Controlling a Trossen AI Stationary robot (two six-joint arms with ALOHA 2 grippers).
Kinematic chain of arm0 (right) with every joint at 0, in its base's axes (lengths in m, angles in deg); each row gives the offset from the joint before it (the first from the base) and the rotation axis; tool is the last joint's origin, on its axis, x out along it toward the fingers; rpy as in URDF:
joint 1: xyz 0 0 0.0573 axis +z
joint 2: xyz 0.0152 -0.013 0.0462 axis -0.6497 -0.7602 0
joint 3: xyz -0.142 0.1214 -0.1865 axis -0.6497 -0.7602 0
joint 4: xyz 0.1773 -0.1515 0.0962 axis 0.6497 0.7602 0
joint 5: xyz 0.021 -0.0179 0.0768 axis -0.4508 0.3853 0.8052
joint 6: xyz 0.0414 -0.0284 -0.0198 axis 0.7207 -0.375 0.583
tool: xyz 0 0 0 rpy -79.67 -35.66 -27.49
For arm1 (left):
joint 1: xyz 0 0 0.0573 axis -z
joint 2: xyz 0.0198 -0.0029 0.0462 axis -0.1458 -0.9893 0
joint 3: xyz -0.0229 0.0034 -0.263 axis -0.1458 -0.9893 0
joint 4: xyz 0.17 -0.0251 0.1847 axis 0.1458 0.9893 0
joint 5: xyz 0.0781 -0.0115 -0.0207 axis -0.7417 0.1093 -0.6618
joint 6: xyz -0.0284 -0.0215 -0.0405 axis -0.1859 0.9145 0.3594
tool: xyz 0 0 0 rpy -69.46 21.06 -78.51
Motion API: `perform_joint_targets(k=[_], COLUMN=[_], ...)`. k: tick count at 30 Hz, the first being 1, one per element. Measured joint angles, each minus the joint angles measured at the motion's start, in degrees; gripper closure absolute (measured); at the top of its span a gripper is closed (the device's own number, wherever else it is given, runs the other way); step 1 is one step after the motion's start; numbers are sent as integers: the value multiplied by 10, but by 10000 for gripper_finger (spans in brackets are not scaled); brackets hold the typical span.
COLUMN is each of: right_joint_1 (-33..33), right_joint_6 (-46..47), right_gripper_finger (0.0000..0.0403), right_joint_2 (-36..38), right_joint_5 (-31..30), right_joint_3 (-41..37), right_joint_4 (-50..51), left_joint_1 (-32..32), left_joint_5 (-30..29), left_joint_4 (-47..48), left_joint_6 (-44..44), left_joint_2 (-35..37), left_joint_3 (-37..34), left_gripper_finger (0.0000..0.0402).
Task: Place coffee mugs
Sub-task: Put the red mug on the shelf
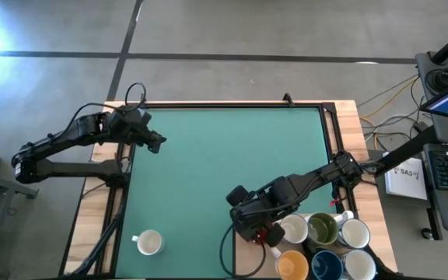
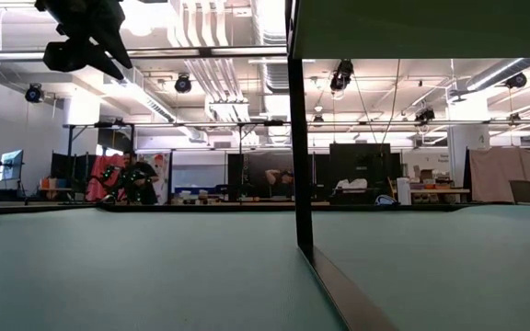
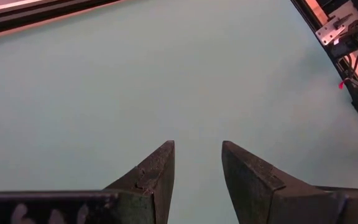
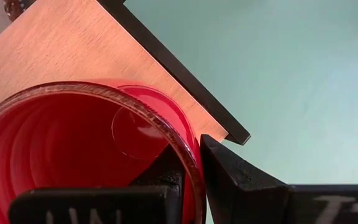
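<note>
My left tool [image 1: 159, 144] hangs over the far left corner of the green counter [image 1: 224, 171], fingers apart with nothing between them. I judge it is parked there to leave the middle free for the other arm. Nearer, by the front left edge, one white mug [image 1: 148, 243] stands alone on the mat, upright and well apart from everything else; it looks like a mug still to be moved.

Moving right, my right tool [image 1: 267, 236] is raised over the front of the counter, clamped on the rim of the red mug [image 4: 73, 155]: in the right wrist view one finger sits inside the wall and the other outside, a pinch that suits a thin ceramic wall better than the small handle would.

Just to the right, the remaining mugs are bunched together, touching or nearly so: white ones [image 1: 292, 229], one with an olive-green inside [image 1: 323, 229], an orange one [image 1: 292, 266] and a dark blue one [image 1: 327, 267]. That crowding is probably why I am setting the red mug down at the edge of the group.
</note>
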Motion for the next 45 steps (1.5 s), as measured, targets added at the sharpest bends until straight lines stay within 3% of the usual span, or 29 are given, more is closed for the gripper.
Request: perform_joint_targets(k=[8,20,34,45], right_joint_1=[0,-2,-2,-2], right_joint_6=[11,55,112,131], right_gripper_finger=[384,303,321,312], right_joint_2=[0,0,0,0], right_joint_5=[2,3,5,-2], right_joint_3=[0,2,17,45], right_joint_4=[-5,-8,23,78], left_joint_1=[0,0,0,0], left_joint_5=[0,1,1,1], left_joint_4=[1,5,5,8], left_joint_6=[-2,-6,-9,-11], left_joint_2=[0,0,0,2], left_joint_3=[0,0,0,0], left_gripper_finger=[286,286,286,286])
